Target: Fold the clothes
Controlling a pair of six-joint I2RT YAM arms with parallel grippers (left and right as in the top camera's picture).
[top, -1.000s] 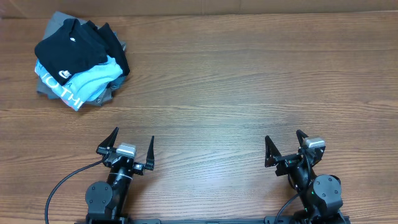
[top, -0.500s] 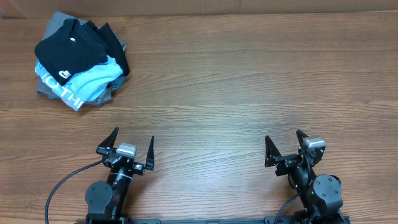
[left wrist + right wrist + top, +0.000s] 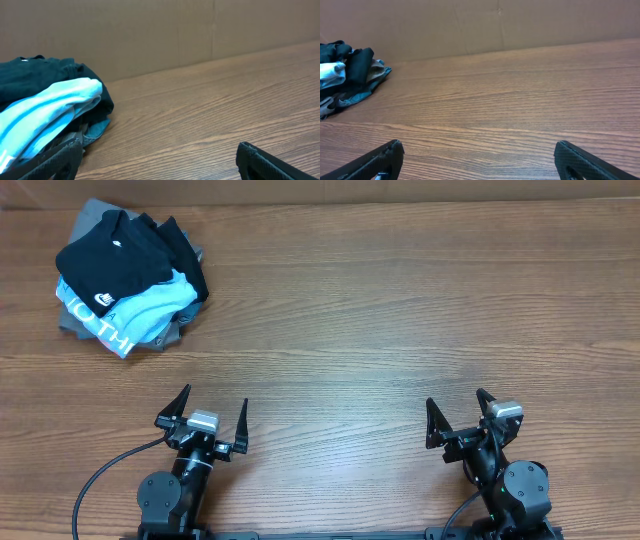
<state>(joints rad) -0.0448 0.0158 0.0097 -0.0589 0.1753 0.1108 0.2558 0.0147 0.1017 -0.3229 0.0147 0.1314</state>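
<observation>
The dark navy T-shirt (image 3: 118, 252) with a small white chest logo lies folded on top of a pile at the table's far left corner. It also shows in the left wrist view (image 3: 35, 72) and at the left edge of the right wrist view (image 3: 347, 62). My left gripper (image 3: 213, 412) is open and empty near the front edge, well short of the pile. My right gripper (image 3: 458, 412) is open and empty near the front right. In the wrist views the left gripper (image 3: 157, 157) and the right gripper (image 3: 479, 156) show only bare wood between their fingers.
A light blue T-shirt with white lettering (image 3: 125, 315) lies under the navy one, over a grey garment (image 3: 72, 325). A brown cardboard wall (image 3: 150, 35) stands along the back of the wooden table (image 3: 380, 310).
</observation>
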